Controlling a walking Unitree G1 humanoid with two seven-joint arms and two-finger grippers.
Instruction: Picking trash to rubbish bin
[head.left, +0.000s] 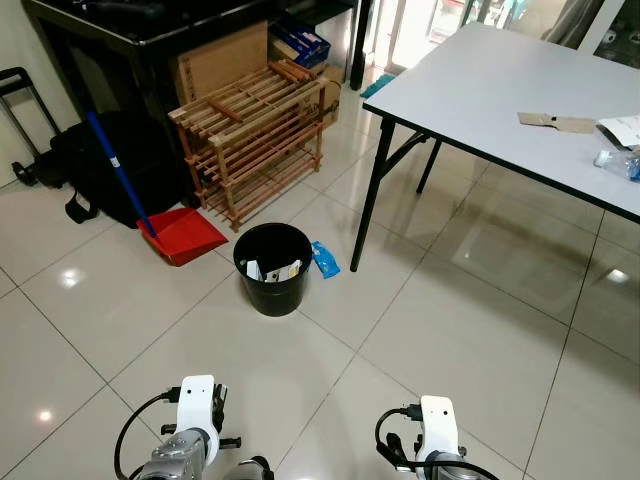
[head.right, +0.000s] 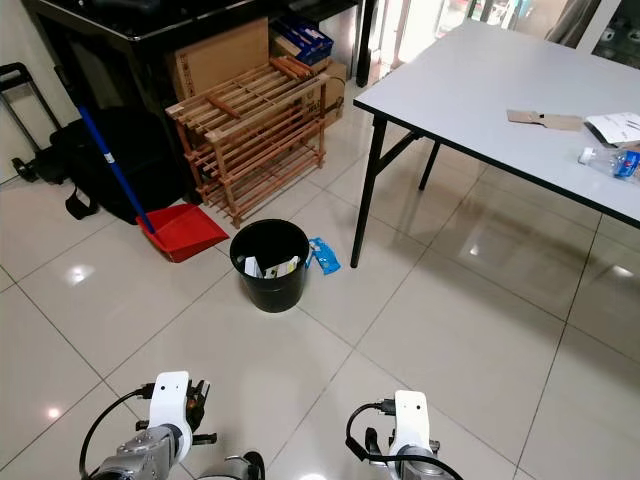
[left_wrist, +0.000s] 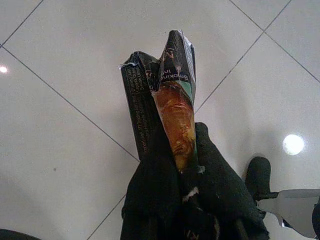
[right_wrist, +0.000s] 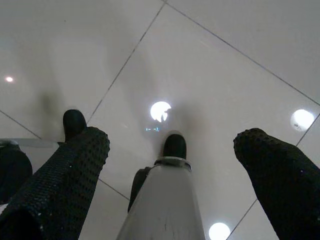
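Left gripper (left_wrist: 186, 172) jaws clenched on crumpled cigarette pack (left_wrist: 165, 100) — right gripper (right_wrist: 172, 155) jaws spread wide, empty.

bin (head.left: 272, 268) contents — too small to tell | bottle (head.left: 623, 163) — cut by edge

Bin (head.left: 272, 268) on floor, left of table (head.left: 480, 90); dustpan (head.left: 185, 234) left of bin; prob. wrapper (head.left: 324, 259) beside bin.
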